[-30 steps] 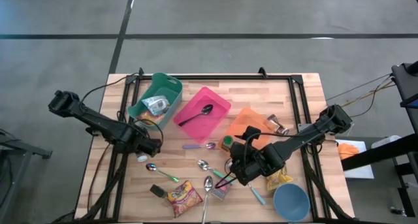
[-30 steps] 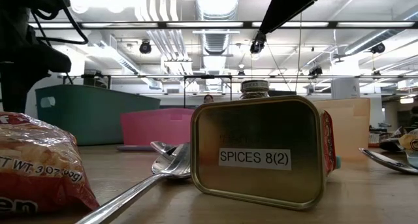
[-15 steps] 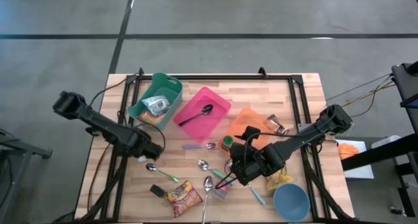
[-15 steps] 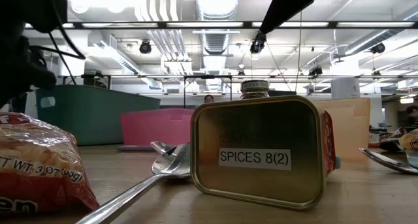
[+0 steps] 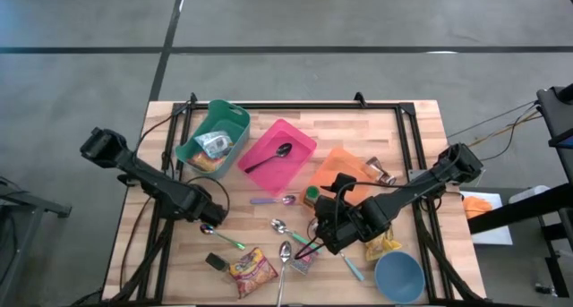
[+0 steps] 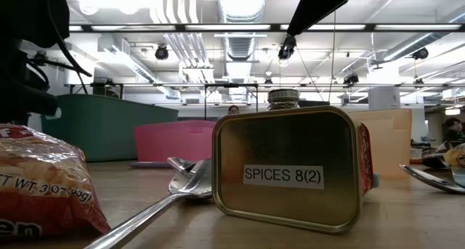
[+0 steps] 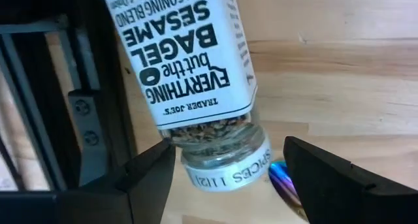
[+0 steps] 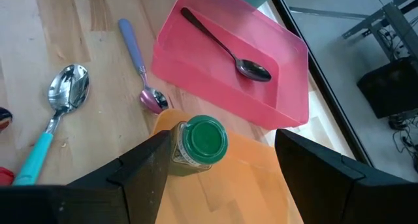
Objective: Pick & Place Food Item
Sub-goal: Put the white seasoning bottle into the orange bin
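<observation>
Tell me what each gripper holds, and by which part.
Nothing is held. Left gripper stands open around the seasoning jar's lid end, one finger clear of it; right gripper is open and empty.

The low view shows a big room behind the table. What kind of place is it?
Probably a robot lab or workshop in an industrial hall. The ceiling shows bare ducts and strip lights, the floor is plain concrete, and a tin carries a stock label reading SPICES 8(2).
</observation>
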Motion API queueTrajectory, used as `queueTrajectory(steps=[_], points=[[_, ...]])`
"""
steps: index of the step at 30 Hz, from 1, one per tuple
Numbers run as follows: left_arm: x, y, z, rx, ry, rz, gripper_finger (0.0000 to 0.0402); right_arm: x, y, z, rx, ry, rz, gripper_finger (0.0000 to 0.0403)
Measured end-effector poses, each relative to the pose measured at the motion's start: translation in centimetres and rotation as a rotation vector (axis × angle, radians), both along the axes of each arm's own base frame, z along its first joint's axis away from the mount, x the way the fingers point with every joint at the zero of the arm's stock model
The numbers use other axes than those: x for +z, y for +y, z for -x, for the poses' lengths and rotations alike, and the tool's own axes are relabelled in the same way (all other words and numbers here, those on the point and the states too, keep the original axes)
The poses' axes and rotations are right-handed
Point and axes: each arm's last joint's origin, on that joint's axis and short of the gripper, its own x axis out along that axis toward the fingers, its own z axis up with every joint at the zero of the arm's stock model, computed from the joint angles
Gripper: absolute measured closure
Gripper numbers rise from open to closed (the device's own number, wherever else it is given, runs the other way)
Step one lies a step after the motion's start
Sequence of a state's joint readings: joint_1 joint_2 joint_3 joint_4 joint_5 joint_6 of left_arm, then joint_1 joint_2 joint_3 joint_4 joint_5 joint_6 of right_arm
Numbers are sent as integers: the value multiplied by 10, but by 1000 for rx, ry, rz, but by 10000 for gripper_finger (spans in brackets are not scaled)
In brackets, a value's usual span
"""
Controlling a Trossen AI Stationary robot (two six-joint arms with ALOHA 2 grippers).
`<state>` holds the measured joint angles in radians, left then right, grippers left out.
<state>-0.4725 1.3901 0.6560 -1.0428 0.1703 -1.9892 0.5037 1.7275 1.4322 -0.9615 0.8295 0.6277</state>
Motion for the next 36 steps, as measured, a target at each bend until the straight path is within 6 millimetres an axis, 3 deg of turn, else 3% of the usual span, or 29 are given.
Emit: queueTrajectory(steps=[7,15,19,26,28,31,36], points=[[-18,2,4,1,-61,33,117,0,0,0,0,-1,0,131],[-18,3,4,-5,-64,20,138,0,0,0,1,-2,-1,131],[-18,2,3,-19,-79,23,203,0,0,-1,1,-5,-2,131],[-19,1,-1,-67,-126,36,358,0,0,-1,-1,-8,-4,131],[-19,1,-1,-68,-132,37,382,0,0,-1,-1,-8,-5,131],[-18,0,-3,-103,-145,44,375,0,0,-1,-1,-9,-5,131],[-8,-6,-16,-243,-216,100,298,0,0,-1,0,-9,-5,131]])
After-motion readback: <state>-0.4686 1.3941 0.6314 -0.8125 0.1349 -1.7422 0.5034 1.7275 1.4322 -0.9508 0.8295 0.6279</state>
